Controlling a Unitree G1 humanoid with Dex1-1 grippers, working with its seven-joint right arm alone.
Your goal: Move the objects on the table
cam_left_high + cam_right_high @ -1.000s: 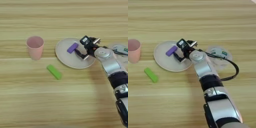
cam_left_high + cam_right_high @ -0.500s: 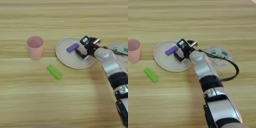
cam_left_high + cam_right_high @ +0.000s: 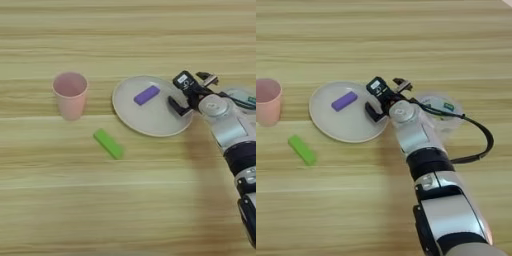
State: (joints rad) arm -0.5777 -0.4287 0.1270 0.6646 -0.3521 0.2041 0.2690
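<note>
Only the right eye view shows the clear round labelled container [image 3: 442, 111] whole; the pink plastic cup [image 3: 267, 101] is cut off there. The small purple block [image 3: 146, 95] lies on the round beige plate [image 3: 135, 116]; the small green rectangular block [image 3: 108, 143] lies on the light wooden desk [image 3: 125, 200]. The black two-fingered jaws [image 3: 179, 93] stand spread over the plate's right rim, holding nothing.

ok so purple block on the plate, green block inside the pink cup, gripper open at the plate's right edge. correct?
Not quite. The green block is not in the pink cup; it lies flat on the table, in front of and between cup and plate, as the left eye view shows. The rest holds: purple block on the plate, right gripper open at its right edge.
</note>
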